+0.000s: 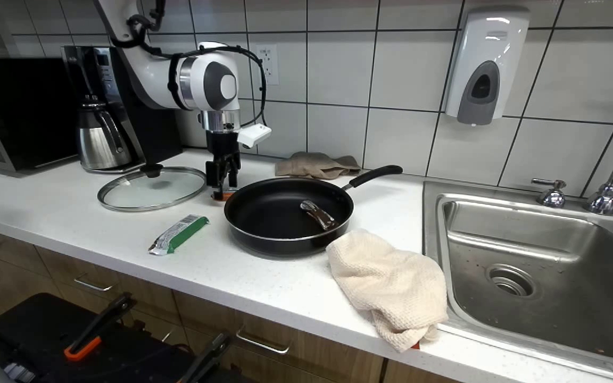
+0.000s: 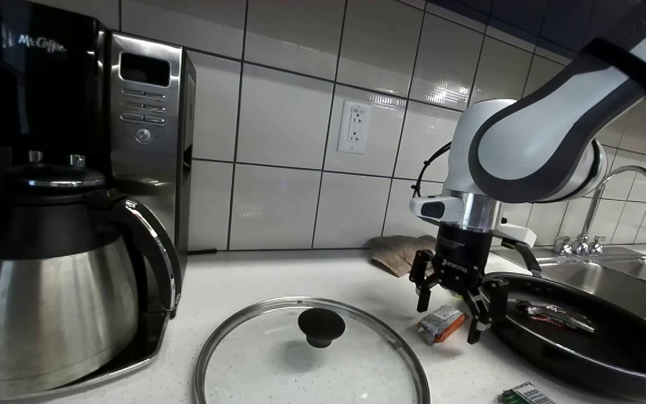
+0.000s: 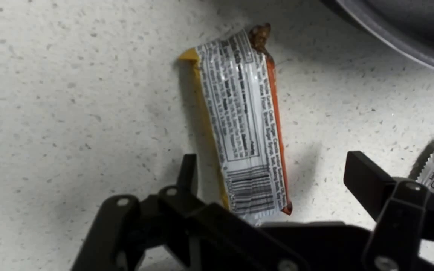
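Note:
My gripper [image 3: 274, 171] is open and empty, pointing down over the counter. A snack bar in a silver, orange and yellow wrapper [image 3: 241, 113] lies on the counter below it. In the wrist view its barcode end lies between the two fingers, nearer the left one. The bar also shows in both exterior views [image 1: 226, 196] [image 2: 443, 324], partly behind the gripper in one of them. A green-wrapped bar [image 1: 180, 234] lies nearer the counter's front edge. A black frying pan [image 1: 285, 246] stands beside the gripper, with a brown-wrapped bar [image 1: 319, 215] inside it.
A glass lid [image 1: 152, 191] with a black knob lies on the pan's other side from the sink [image 1: 433, 250]. A coffee maker [image 2: 48, 314] stands behind it. A brown cloth [image 1: 317, 165] lies by the wall; a beige towel [image 1: 391, 284] lies between pan and sink.

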Controlling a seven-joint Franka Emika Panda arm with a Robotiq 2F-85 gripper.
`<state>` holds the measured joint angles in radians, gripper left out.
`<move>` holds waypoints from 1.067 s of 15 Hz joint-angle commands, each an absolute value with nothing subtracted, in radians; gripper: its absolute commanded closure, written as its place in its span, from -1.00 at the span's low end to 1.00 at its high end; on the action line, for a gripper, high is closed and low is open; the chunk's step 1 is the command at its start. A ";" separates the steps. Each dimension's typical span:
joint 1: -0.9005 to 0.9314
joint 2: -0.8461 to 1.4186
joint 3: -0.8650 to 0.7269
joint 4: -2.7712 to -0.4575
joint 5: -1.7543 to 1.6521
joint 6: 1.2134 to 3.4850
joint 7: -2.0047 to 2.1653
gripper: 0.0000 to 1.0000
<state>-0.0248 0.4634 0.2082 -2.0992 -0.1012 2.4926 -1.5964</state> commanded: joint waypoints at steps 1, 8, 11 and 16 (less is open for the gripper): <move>-0.017 0.461 0.198 -2.098 -0.117 2.512 -1.617 -0.45; -0.020 0.465 0.198 -2.086 -0.116 2.515 -1.619 0.64; -0.011 0.464 0.193 -2.068 -0.131 2.508 -1.615 0.65; 0.007 0.460 0.184 -2.009 -0.195 2.513 -1.613 0.65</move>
